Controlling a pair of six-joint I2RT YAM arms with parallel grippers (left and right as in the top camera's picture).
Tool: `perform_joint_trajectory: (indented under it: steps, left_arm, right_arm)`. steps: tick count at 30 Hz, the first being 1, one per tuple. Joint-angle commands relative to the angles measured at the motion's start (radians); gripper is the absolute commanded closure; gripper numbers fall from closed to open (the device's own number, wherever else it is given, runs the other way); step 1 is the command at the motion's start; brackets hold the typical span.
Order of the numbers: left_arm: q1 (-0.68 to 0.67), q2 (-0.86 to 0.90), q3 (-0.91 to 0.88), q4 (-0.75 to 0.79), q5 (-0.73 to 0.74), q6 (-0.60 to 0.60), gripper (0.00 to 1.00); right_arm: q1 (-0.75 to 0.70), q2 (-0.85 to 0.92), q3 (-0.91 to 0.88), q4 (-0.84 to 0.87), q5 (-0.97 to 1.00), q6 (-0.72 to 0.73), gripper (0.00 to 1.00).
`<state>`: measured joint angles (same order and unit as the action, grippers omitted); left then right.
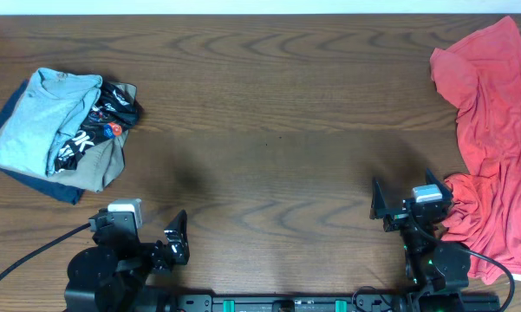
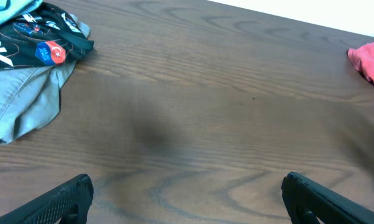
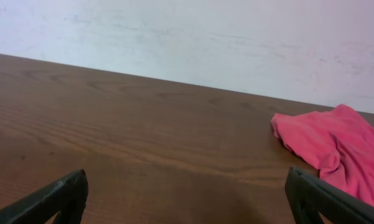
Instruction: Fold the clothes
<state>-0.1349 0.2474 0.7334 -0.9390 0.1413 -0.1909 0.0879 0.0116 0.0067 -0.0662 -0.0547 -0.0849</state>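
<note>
Red shirt (image 1: 494,130): largest piece, crumpled and unfolded along the right side of the table (image 1: 269,104). Long axis from far edge to near edge, upper end close to the far edge, lower end bunched just beside the right arm. Partly cut off by the right border of the overhead view. Which end holds the neck: cannot tell.

Garment pile at the far left of the table, well apart from the red shirt. Blue tee (image 1: 43,121) on top, loosely folded, long axis on a slant from far-right to near-left. Neck direction unclear. Under it and to its right, black tee (image 1: 104,117) with white lettering, rumpled. Beneath both, khaki garment (image 1: 100,165) poking out toward the near side, and navy garment (image 1: 65,192) showing along the pile's left and near edges.

Left gripper (image 2: 185,190): raised at the near-left edge, near the pile without touching it, jaws spread wide, nothing between them, bare wood ahead.

Right gripper (image 3: 187,186): raised at the near-right edge, just beside the bunched red cloth, jaws likewise wide apart and holding nothing, facing across the table toward the far edge.
</note>
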Motion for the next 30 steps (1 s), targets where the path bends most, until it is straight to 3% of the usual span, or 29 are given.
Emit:
perform_joint_trajectory:
  steps: [1,22,30]
  left_arm:
    - [-0.005,-0.003,-0.003,-0.002,-0.015,-0.013,0.02]
    - [-0.005,-0.013,-0.003,-0.003,-0.015,-0.013,0.02]
    - [0.022,-0.114,-0.061,-0.042,-0.049,-0.008,0.02]
  right_arm:
    - [-0.010,-0.006,-0.001,-0.005,0.006,-0.013,0.01]
    - [-0.010,-0.006,-0.001,-0.005,0.006,-0.013,0.01]
    - [-0.010,-0.006,-0.001,-0.005,0.006,-0.014,0.01]
